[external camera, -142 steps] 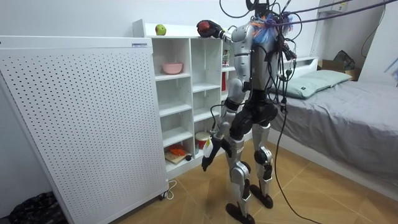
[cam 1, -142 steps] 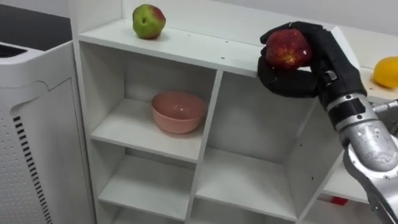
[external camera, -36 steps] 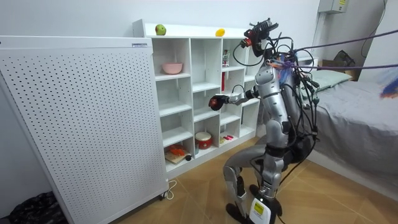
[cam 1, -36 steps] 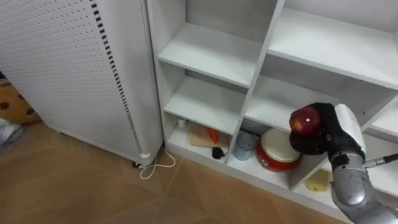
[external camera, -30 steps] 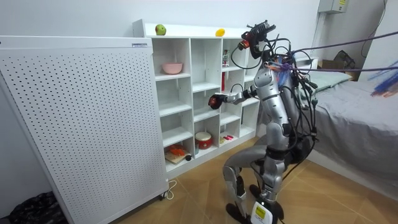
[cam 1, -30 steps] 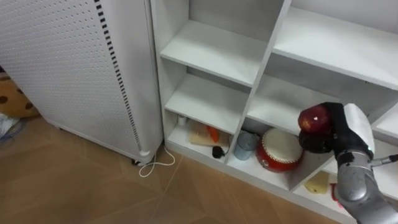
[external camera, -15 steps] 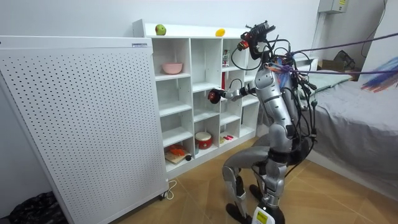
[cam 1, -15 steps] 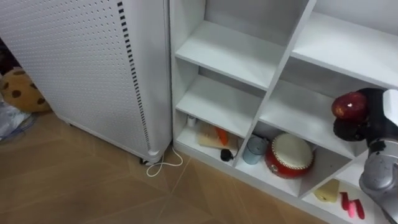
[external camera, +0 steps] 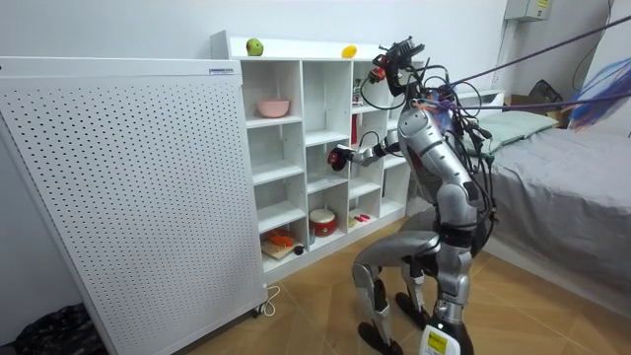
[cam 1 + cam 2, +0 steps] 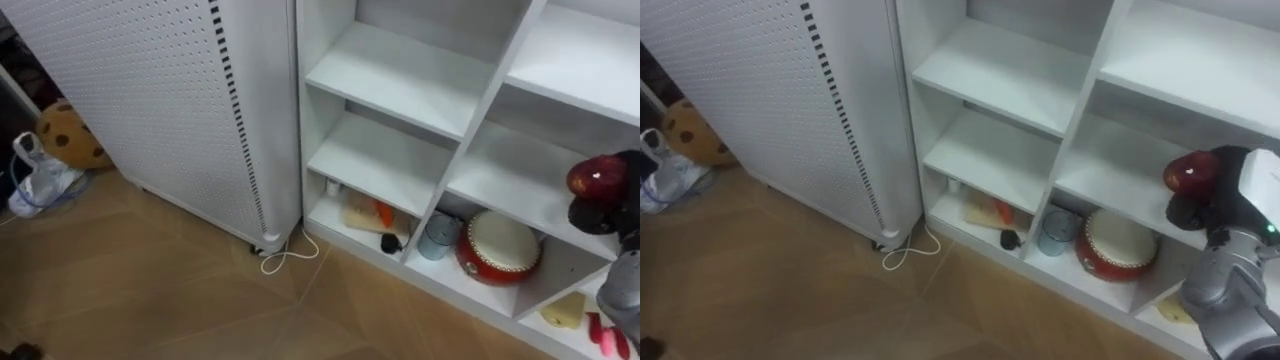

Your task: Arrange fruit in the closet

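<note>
**Left eye view.** Right hand [image 10: 598, 214] at the right edge, dark fingers [image 10: 588, 216] curled under and round a red apple [image 10: 596, 177]. Held in front of a middle shelf of the white closet [image 10: 400, 75]. Below and left of the fingers, on the bottom shelf, a round red drum [image 10: 499, 246]. Further left of the fingers, a small grey-blue cup [image 10: 436, 236] and a board with an orange piece [image 10: 365, 214]. Straight below the fingers, a yellow item [image 10: 564, 309].

**Room view.** Standing with bent knees before the closet, right arm stretched toward its middle column. Apple gripped at mid-height at the front of a compartment; inside it or not, cannot tell. High above the fingers, on the closet's top, a green apple [image 9: 255, 46] and a yellow fruit [image 9: 348, 51]. Above the fingers and toward the room view's left, a pink bowl [image 9: 273, 107].

**Right eye view.** Same grasp, with the fingers closed about the apple from below and from the right.
</note>
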